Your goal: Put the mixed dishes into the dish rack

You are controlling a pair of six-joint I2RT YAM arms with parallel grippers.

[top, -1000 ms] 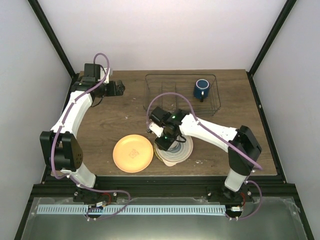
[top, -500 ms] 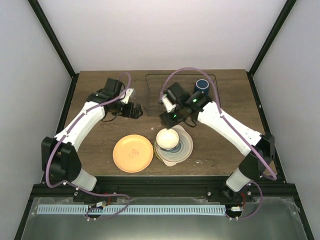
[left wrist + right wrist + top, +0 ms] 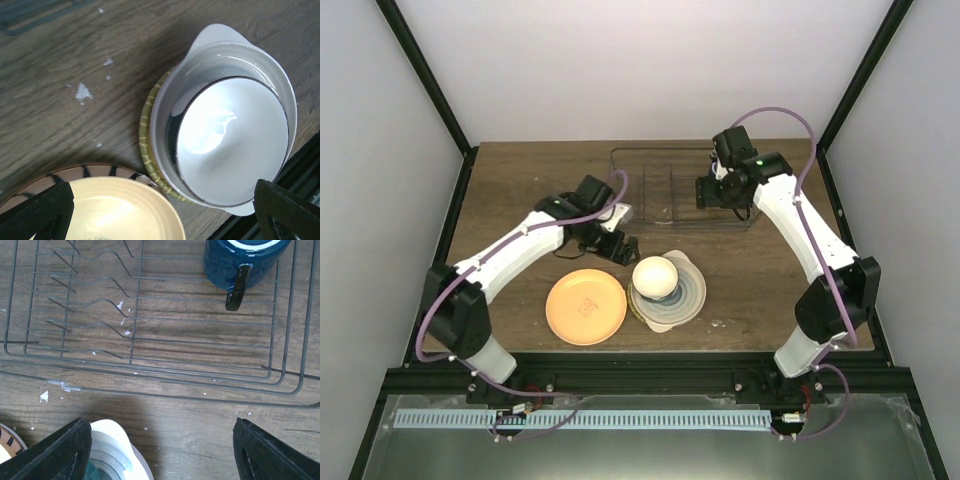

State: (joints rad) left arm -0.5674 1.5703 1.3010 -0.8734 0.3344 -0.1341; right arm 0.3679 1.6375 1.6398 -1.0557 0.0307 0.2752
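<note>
The table (image 3: pixel 510 180) has open wood along its left side. The dish rack (image 3: pixel 650 190) sits at the far edge. Near the front edge, the orange-yellow plate (image 3: pixel 585 307) lies beside the cream plate (image 3: pixel 692 298), which carries the bowl (image 3: pixel 655 275). The mug (image 3: pixel 245 257), hidden from above, shows in the right wrist view inside the rack. The left jaws are spread wide beside the bowl. The right jaws are spread over the rack, holding nothing.

Glossy bowl (image 3: pixel 230 140), metal wire rack (image 3: pixel 660 190), matt wooden table (image 3: pixel 510 180).
</note>
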